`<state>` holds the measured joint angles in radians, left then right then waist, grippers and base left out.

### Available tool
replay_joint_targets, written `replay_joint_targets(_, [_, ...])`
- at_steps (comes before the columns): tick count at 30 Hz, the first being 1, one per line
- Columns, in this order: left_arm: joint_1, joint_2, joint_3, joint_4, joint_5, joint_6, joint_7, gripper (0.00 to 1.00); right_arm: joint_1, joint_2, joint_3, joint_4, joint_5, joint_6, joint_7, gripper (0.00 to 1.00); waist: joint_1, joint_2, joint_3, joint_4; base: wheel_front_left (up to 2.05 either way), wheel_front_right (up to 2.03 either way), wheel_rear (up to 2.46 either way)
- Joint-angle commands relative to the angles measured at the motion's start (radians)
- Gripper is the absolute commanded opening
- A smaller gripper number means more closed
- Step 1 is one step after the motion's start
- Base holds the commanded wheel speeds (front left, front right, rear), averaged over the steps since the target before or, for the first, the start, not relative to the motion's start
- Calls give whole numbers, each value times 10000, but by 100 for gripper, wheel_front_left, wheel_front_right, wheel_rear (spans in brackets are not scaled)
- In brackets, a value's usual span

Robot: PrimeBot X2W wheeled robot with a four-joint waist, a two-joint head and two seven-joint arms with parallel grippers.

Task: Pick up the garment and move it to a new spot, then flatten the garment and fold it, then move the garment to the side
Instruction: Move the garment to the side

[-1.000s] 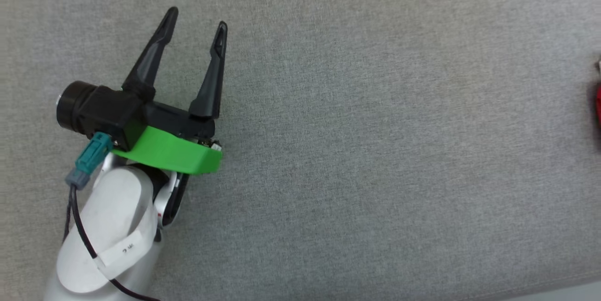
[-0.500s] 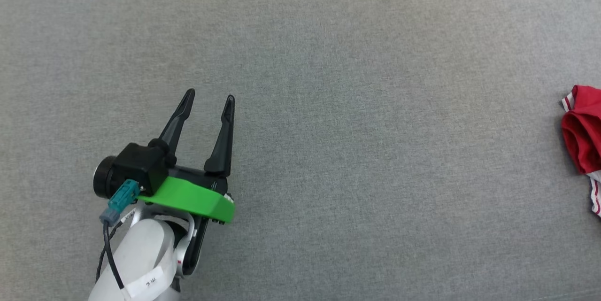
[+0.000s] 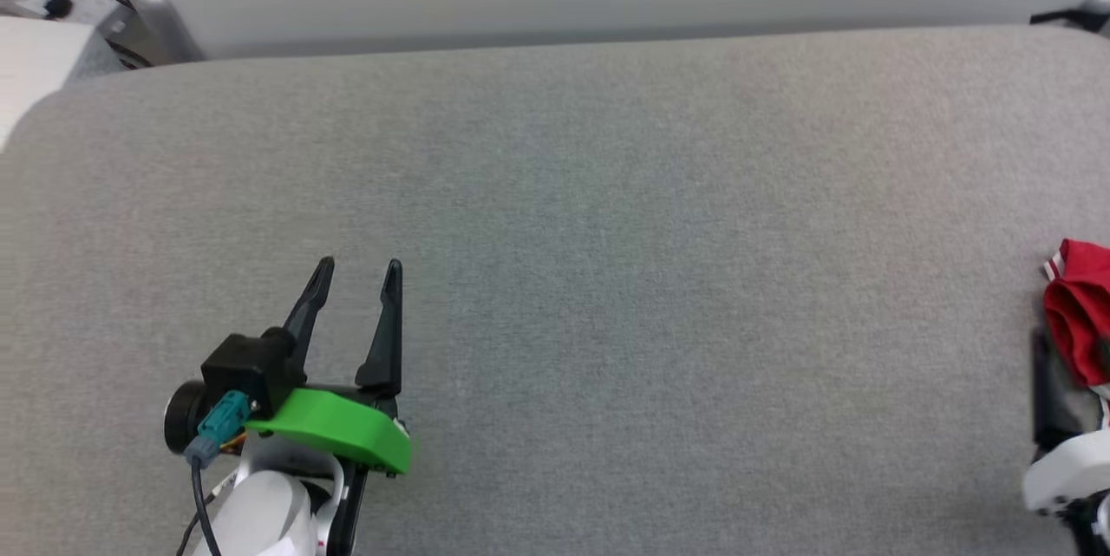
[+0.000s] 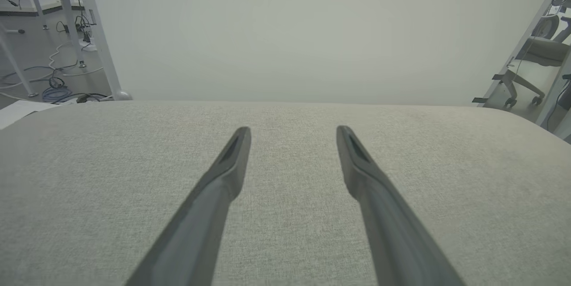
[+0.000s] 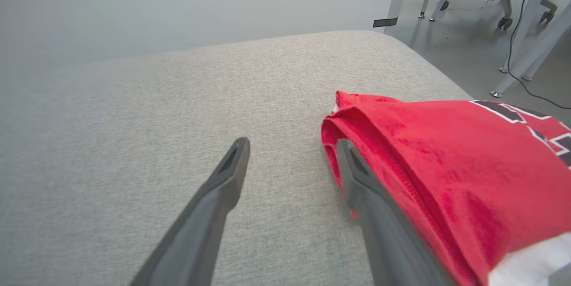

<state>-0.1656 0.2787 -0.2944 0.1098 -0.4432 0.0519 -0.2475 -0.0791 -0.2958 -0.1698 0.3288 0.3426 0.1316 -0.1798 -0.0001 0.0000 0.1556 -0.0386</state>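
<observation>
Shirt point(image 3: 1080, 313) lies at the far right of the grey pad point(image 3: 607, 235), near its rounded corner. Right wrist view: shirt point(image 5: 424, 165) is red, doubled over with a thick rolled edge facing the gripper, black lettering partly showing at the far side, a white bit at the bottom corner. Whether it's neatly folded or just bunched, can't tell; most of it is cut off.

Left gripper point(image 3: 360, 265) is low left over bare pad, fingers spread, nothing between them; same in its wrist view point(image 4: 293, 130). Right gripper point(image 5: 292, 143) is also spread and empty, well above the pad, with one finger point(image 5: 370, 205) right along the shirt's rolled edge. Touching or just beside: can't tell.

Stage: fits two readings. Either a heap waiting at the side to be grabbed, or a folded shirt already set aside with the gripper clear of it. The pictures don't settle it.

Good for either:
- Move the right fingers slowly next to the cloth; a tip can snag that rolled edge and drag it.
- Avoid sideways sweeps toward the corner, since the floor point(image 5: 468, 45) is just past it.
- Leave the left gripper where it is, well apart.
</observation>
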Motion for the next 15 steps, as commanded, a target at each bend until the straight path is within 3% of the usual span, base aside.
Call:
replay_joint_targets(1, [177, -14, 47, 43, -121, 83, -89, 100, 271, 191, 122, -291, -152, -9, 59, 100, 1, 0, -527, 488, 0, 0, 0])
replay_joint_targets(8, [562, 20, 175, 270, -289, 160, -100, 100, 841, 1157, 902, -1913, -579, -9, 326, 100, 1, 0, -951, 844, 0, 0, 0])
replay_joint_targets(15, [809, 78, 293, 402, -367, 178, -114, 100, 1356, 1568, 1189, -3330, -1060, -9, 498, 100, 1, 0, -1217, 790, 0, 0, 0])
